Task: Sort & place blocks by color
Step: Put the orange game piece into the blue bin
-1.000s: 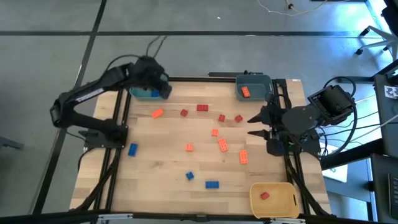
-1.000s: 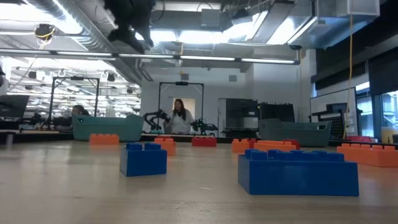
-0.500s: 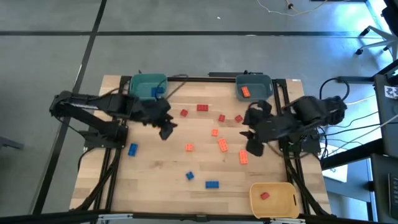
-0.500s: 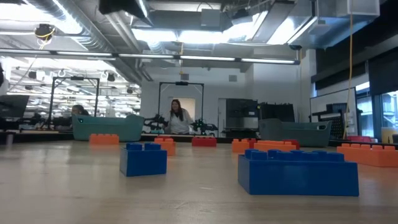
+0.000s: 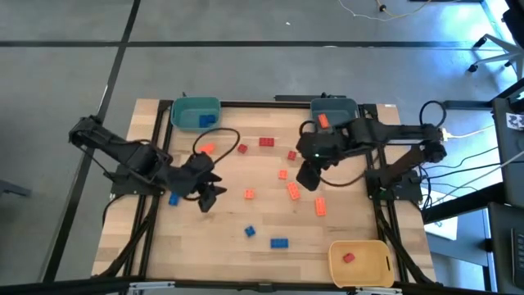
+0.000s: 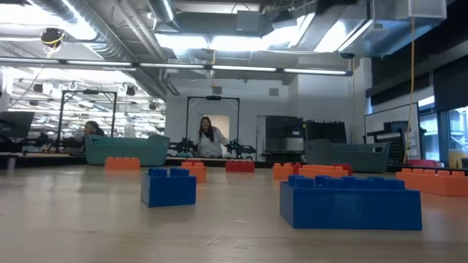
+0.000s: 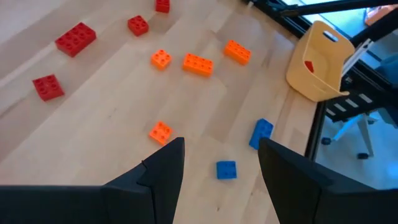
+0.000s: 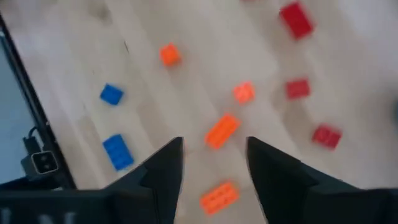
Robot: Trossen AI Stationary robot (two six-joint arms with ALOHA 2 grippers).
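Small blocks lie scattered flat on the wooden table (image 5: 164, 246): orange ones (image 5: 292, 191), red ones (image 5: 267, 142) and blue ones (image 5: 279, 242). My left gripper (image 5: 209, 197) hangs open over the table's left middle, beside a blue block (image 5: 173, 197); nothing is between its fingers (image 7: 222, 149). My right gripper (image 5: 307, 176) hangs open above the middle right. In its wrist view an orange block (image 8: 222, 130) lies on the table beyond the open fingers (image 8: 214, 149). Neither gripper shows in the low view.
A teal bin (image 5: 187, 108) at the far left holds a blue block (image 5: 206, 120). A grey-blue bin (image 5: 344, 106) at the far right holds an orange block (image 5: 323, 121). A yellow bin (image 5: 364, 250) at the near right holds a red block (image 5: 348, 257). A person (image 6: 208, 137) stands in the room behind.
My left gripper has swung from above the teal bin toward the table's near edge and now hangs over the left middle. My right gripper has come from the right edge toward the table's middle, has sunk and has rolled. No block has moved.
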